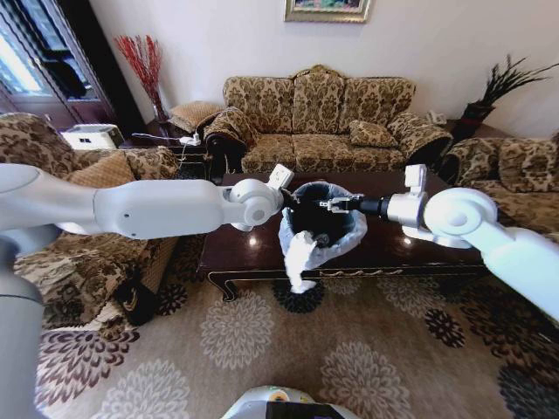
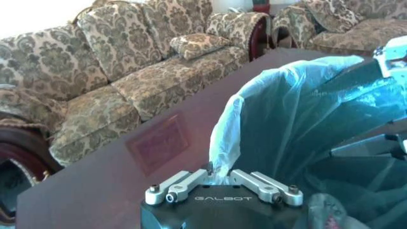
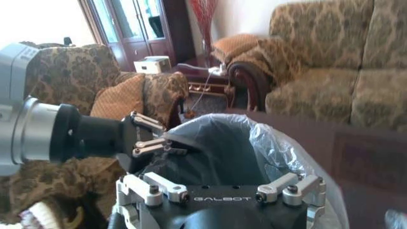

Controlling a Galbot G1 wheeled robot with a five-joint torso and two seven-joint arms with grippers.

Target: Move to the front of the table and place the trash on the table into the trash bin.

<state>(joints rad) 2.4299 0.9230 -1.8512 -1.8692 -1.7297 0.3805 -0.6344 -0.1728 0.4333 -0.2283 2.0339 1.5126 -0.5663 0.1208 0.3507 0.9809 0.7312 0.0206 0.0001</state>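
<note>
Glossy dark wood table (image 1: pixel 410 249); thin translucent, seemingly plastic liner on trash bin (image 1: pixel 316 229).

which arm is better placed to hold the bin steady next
Probably left: the left gripper has its jaws closed on the bag rim of the trash bin, on the bin's left side. The right gripper reaches over the bin's mouth instead.

White arms w/ silver wrists, black pincer bases marked GALBOT
</note>
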